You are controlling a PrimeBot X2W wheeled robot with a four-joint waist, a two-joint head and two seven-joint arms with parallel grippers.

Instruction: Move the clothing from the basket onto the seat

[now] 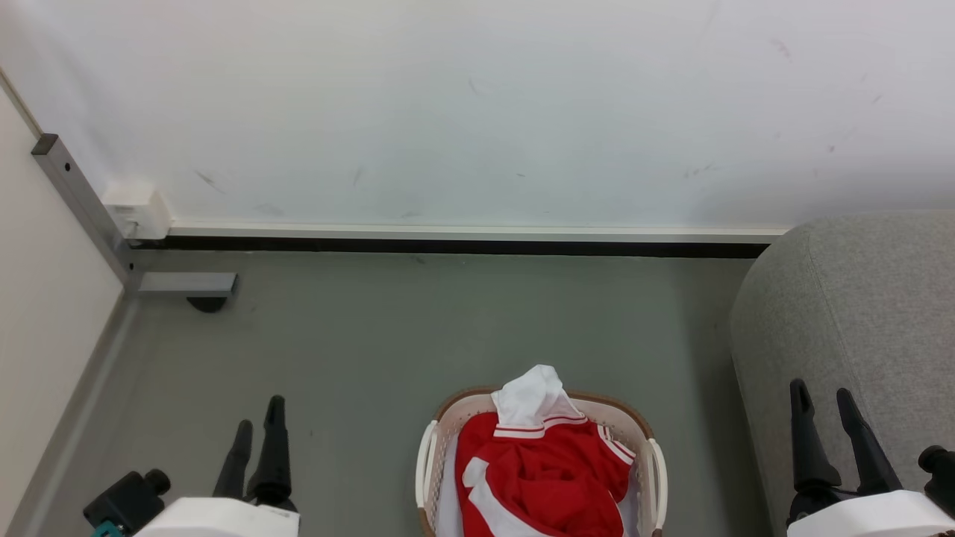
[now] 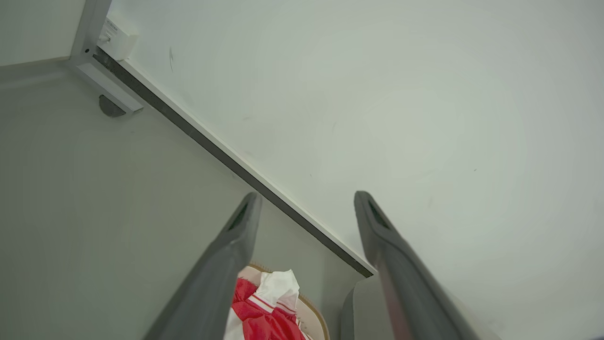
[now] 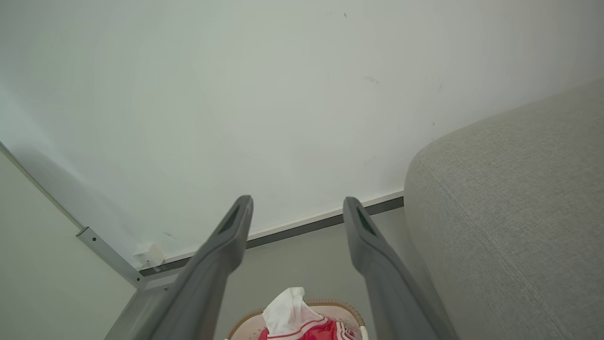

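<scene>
Metal post (image 1: 78,198): far left of the basket (image 1: 643,431) and beyond it, you see a grey post running down to the floor (image 1: 358,335), with a small white box (image 1: 138,210) on the wall (image 1: 477,112) beside it
Left gripper (image 1: 260,414): left of the basket and well apart from it, over bare floor; your two dark fingers stand parted and empty, tips pointing toward the wall
Basket: cream, perforated, with a brown rim band, standing on the floor between your two grippers; a looped handle shows on each side
Pale sheet (image 1: 446,496): inside the basket, along its left wall, partly under the red fabric
Clothing (image 1: 545,470): inside the basket, heaped; red fabric with white panels and red-and-white striped trim, one white fold rising above the basket's far rim
Right gripper (image 1: 821,389): right of the basket and apart from it, seen against the grey upholstery; your fingers stand parted and empty
Seat (image 1: 858,298): right of the basket, near it, with a strip of floor between them; grey fabric, rounded edge, reaching back toward the wall
</scene>
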